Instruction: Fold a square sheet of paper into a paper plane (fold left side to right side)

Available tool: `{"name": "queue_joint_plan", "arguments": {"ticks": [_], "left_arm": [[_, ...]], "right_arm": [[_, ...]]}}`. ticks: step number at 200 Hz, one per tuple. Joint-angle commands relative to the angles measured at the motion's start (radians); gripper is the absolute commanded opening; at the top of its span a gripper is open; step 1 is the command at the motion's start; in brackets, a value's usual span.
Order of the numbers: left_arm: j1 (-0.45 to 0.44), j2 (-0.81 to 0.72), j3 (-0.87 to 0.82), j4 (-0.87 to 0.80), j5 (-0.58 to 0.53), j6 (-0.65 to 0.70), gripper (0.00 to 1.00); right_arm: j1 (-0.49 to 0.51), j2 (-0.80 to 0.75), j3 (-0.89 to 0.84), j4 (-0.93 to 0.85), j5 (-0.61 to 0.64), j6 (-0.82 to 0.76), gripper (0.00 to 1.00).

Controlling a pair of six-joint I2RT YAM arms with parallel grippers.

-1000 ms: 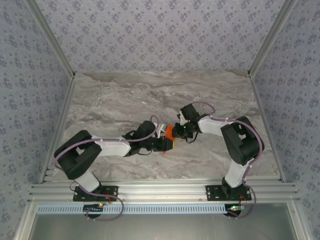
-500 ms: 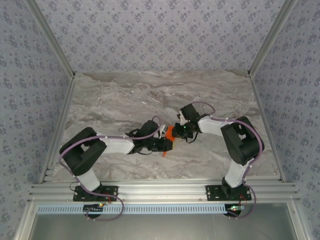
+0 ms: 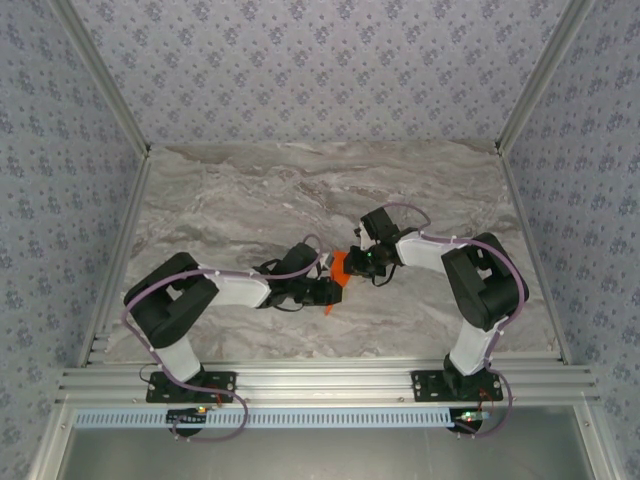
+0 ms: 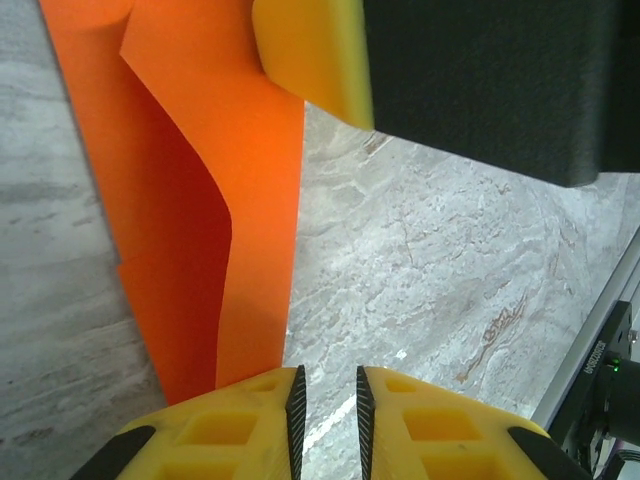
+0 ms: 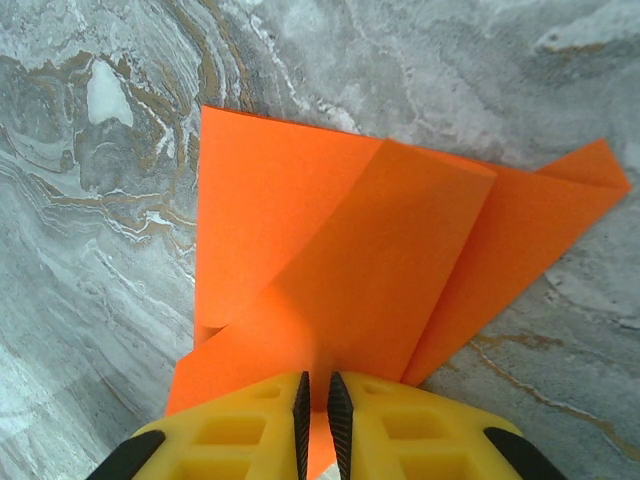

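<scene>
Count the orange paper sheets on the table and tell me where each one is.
1. The orange sheet, partly folded, is on the table between the left gripper and the right gripper, which is over it. Another could lie hidden beneath it.

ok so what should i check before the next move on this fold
1. Right gripper pinching the square sheet of paper: not ok, the paper lies beneath its nearly closed jaws.
2. Left gripper holding the paper: not ok, jaws nearly closed, bare table in the gap, paper off to one side.
3. Fold pressed flat: not ok, one layer curves up in the left wrist view.
4. Grippers clear of each other: cannot tell, they sit very close in the top view.
</scene>
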Motion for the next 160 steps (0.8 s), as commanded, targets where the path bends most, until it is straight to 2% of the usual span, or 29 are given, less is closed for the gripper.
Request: {"name": "queue_joint_plan", "arguments": {"ticks": [1, 47, 83, 114, 160], "left_arm": [[0.001, 0.02, 0.002, -0.021, -0.01, 0.014, 0.23], [0.001, 0.029, -0.037, 0.002, -0.021, -0.01, 0.21], [-0.009, 0.043, -0.07, 0.015, -0.036, -0.029, 0.15], [-0.016, 0.061, -0.081, 0.019, -0.05, -0.038, 0.12], [-0.016, 0.078, -0.088, 0.032, -0.052, -0.043, 0.09]], "right_arm": [[-0.008, 0.035, -0.037, -0.093, 0.085, -0.011, 0.2], [-0.018, -0.016, -0.049, -0.022, 0.033, -0.014, 0.2], [-0.038, -0.153, -0.079, 0.023, 0.004, -0.024, 0.19], [-0.04, -0.258, -0.128, 0.017, 0.001, -0.032, 0.13], [0.031, -0.303, -0.238, 0.146, -0.031, 0.034, 0.11]]}}
